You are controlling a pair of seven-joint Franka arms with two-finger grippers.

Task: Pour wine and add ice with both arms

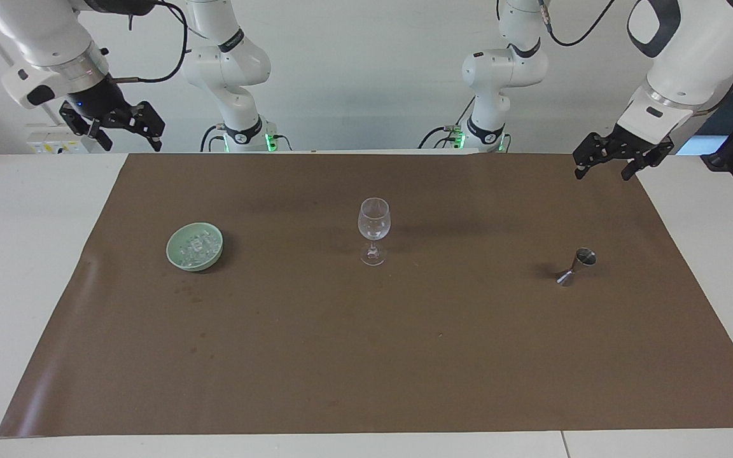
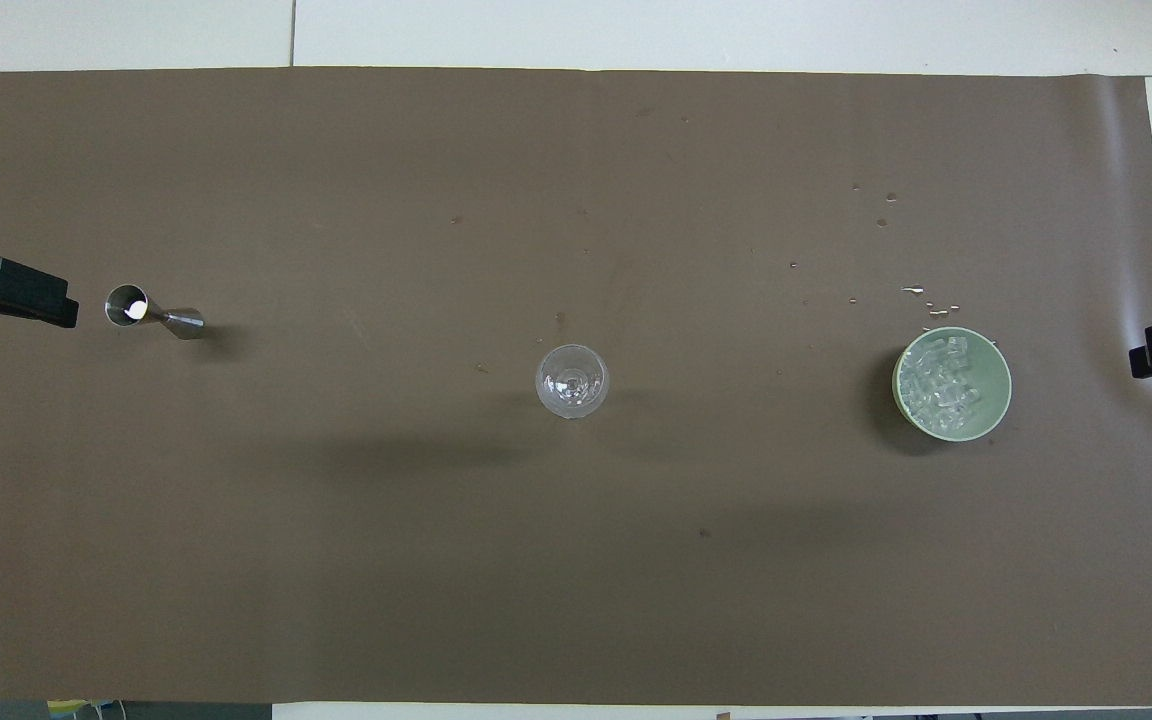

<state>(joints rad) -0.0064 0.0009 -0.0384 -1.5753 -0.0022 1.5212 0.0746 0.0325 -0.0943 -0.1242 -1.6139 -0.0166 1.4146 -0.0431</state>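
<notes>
Two grippers hang empty, jaws apart: the left gripper (image 1: 613, 159) over the mat's left edge, nearest the upright jigger (image 1: 578, 265), the right gripper (image 1: 126, 129) above the table edge, nearest the bowl (image 1: 194, 247) holding ice (image 2: 941, 385).

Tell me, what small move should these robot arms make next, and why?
Probably the left gripper should lower toward the metal jigger. Both grippers hang open and empty at the mat's left and right edges, the wine glass looks empty, and the ice sits untouched in its green bowl below the right gripper.
</notes>
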